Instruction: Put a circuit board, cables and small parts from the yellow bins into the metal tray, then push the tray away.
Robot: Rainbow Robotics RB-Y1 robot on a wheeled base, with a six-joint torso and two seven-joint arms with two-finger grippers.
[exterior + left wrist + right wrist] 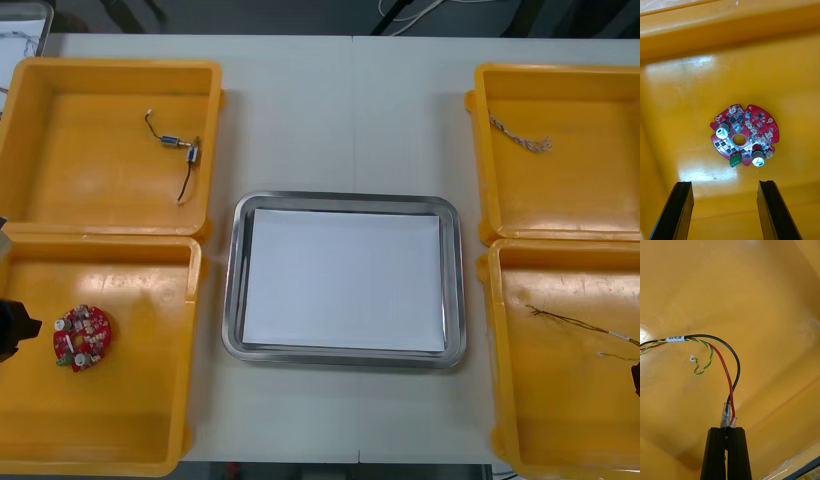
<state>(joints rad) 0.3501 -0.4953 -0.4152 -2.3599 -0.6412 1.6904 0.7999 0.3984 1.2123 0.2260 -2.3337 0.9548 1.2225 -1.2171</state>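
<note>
**Four bins loaded, tray bare, right gripper on a cable end**

A light table (300, 120) carried four yellow bins and a metal tray. At the near left, the near left bin (140, 410) held one round red circuit board (744, 135), flat on its floor with the component side up. The left gripper (724, 183) hung over that bin with its fingers spread wide. The board lay just beyond the tips and nothing sat between them.

At the near right, the near right bin (560, 410) held the red and yellow cable (728, 378), a bundle with a black lead and a white label. The right gripper (727, 429) had its fingers pressed together to a thin slit. The cable's clear-sleeved ends met the fingertips and appeared pinched there. The rest of the bundle trailed away over the bin floor.

Between the bins sat the metal tray (232, 290), white inside and holding nothing.

Farther back, the far left bin (90, 180) held a black cable (185, 180) with a small metal part (190, 150) on it. The far right bin (570, 190) held a twisted blue and white cable (520, 135).

In the front view each gripper was cut off at its side edge, showing as a dark scrap. Both right bins ran off the frame. How far the sleeved ends reached between the right fingers could not be made out.
</note>
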